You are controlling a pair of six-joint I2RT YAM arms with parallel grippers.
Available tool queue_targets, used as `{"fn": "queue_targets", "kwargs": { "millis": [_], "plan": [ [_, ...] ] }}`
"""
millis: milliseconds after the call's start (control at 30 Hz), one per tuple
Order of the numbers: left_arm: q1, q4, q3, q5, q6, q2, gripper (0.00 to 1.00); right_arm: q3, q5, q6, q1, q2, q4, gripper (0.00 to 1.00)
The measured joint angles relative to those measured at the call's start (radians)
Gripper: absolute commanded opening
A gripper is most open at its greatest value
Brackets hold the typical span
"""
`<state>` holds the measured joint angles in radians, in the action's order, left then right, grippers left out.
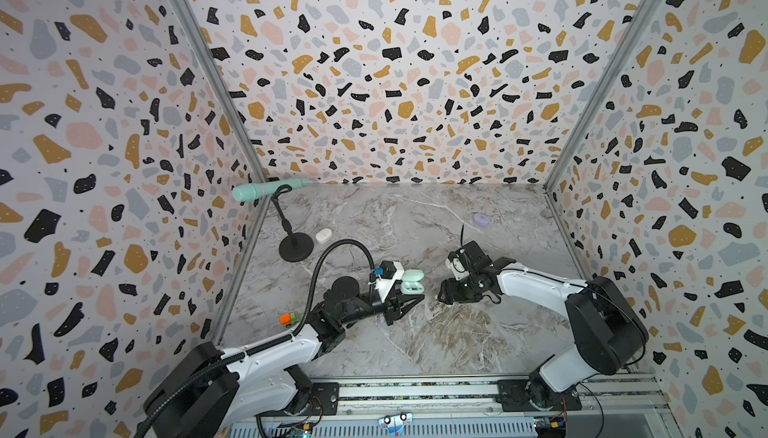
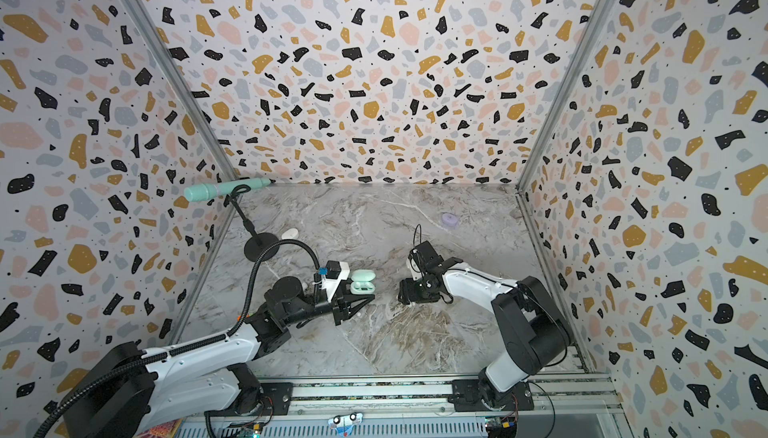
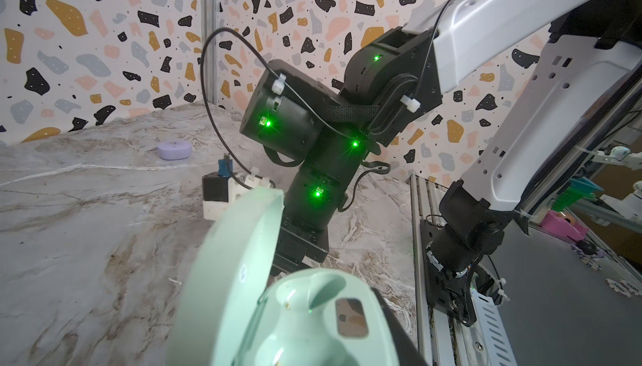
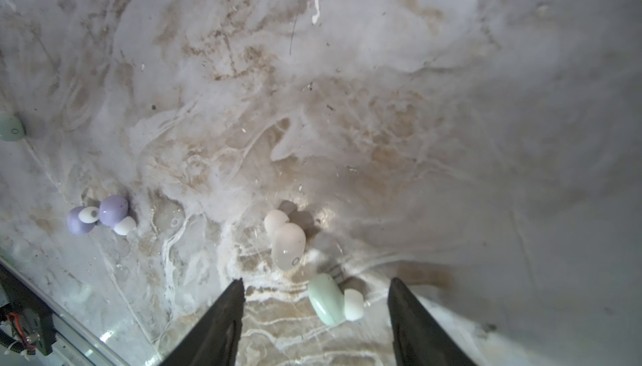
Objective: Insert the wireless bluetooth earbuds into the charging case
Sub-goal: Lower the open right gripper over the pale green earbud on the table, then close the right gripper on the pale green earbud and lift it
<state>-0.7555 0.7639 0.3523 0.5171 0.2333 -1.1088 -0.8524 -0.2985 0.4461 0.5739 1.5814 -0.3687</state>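
Note:
My left gripper is shut on a mint-green charging case and holds it above the table, lid open. In the left wrist view the case shows two empty wells, with one dark finger against its side. My right gripper points down at the table, open. A mint earbud with a white tip lies between its fingers, touching neither. A white earbud lies just beyond it. Two lavender earbuds lie further off, and another mint earbud sits at the frame's edge.
A shut lavender case lies at the back right and a white case at the back left. A mint microphone leans on a black stand. An orange and green toy sits by the left wall.

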Motion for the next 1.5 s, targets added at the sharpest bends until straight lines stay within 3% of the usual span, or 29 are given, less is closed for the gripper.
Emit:
{"fn": "queue_targets", "kwargs": {
  "millis": [367,700,1233,1500],
  "plan": [
    [0.000,-0.001,0.000,-0.003,-0.001,0.013,0.24,-0.002,-0.053,0.002,0.027,0.022,0.023,0.67],
    [0.000,-0.001,0.000,-0.003,-0.001,0.010,0.24,0.025,-0.021,0.047,0.044,-0.011,0.013,0.66],
    [0.000,-0.001,0.000,-0.003,-0.001,0.010,0.24,0.000,0.121,0.091,0.116,-0.017,-0.032,0.46],
    [0.000,-0.001,0.000,-0.003,-0.001,0.010,0.24,-0.034,0.168,0.084,0.127,0.007,-0.065,0.43]
  ]
}}
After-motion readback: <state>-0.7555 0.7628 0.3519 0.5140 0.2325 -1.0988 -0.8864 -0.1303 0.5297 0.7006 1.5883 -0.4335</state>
